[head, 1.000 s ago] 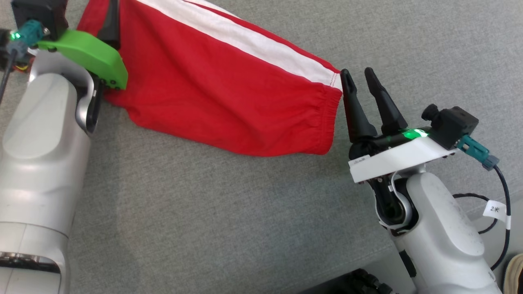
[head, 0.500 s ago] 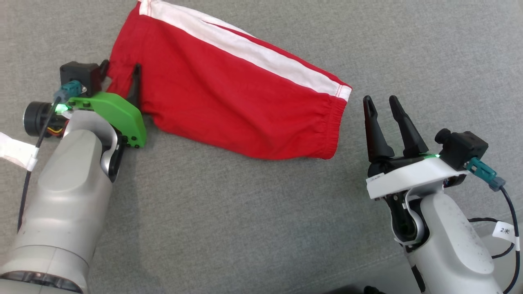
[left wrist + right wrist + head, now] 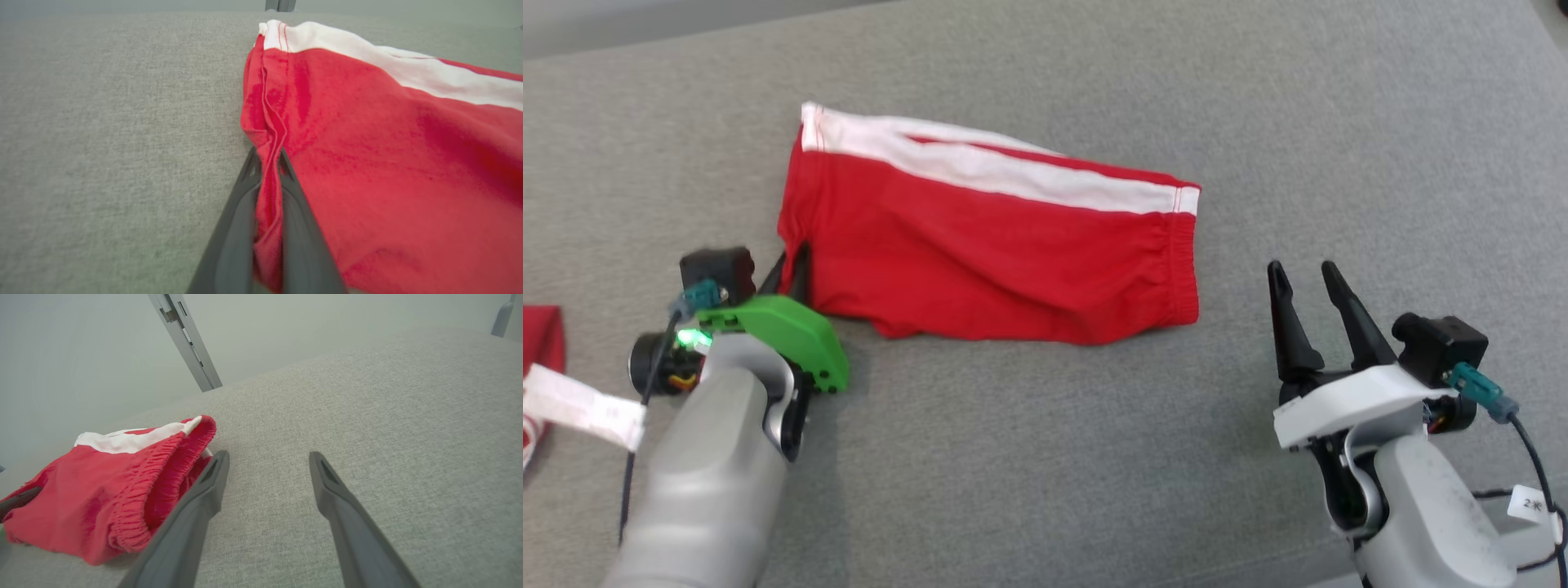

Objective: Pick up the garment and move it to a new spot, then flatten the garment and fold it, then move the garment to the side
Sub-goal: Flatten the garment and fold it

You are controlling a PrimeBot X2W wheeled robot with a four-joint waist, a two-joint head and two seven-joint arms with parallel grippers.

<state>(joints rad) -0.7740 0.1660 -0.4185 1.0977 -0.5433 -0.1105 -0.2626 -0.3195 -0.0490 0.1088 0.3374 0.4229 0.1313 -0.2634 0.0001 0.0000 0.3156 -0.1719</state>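
Observation:
The garment is a pair of red shorts with a white side stripe, folded and lying flat on the grey surface. My left gripper is shut on the hem at the garment's left end; in the left wrist view the red cloth is pinched between the two fingers. My right gripper stands open to the right of the elastic waistband, apart from it, with nothing between its fingers. The right wrist view shows the waistband just left of that gripper.
The grey fabric surface stretches around the garment on all sides. Another piece of red cloth and a white tag lie at the far left edge. A metal bar leans behind the surface.
The head camera has pulled back, so the whole picture shifted. My left gripper has moved and just shut on the garment's left end. The right gripper has backed away from the waistband.

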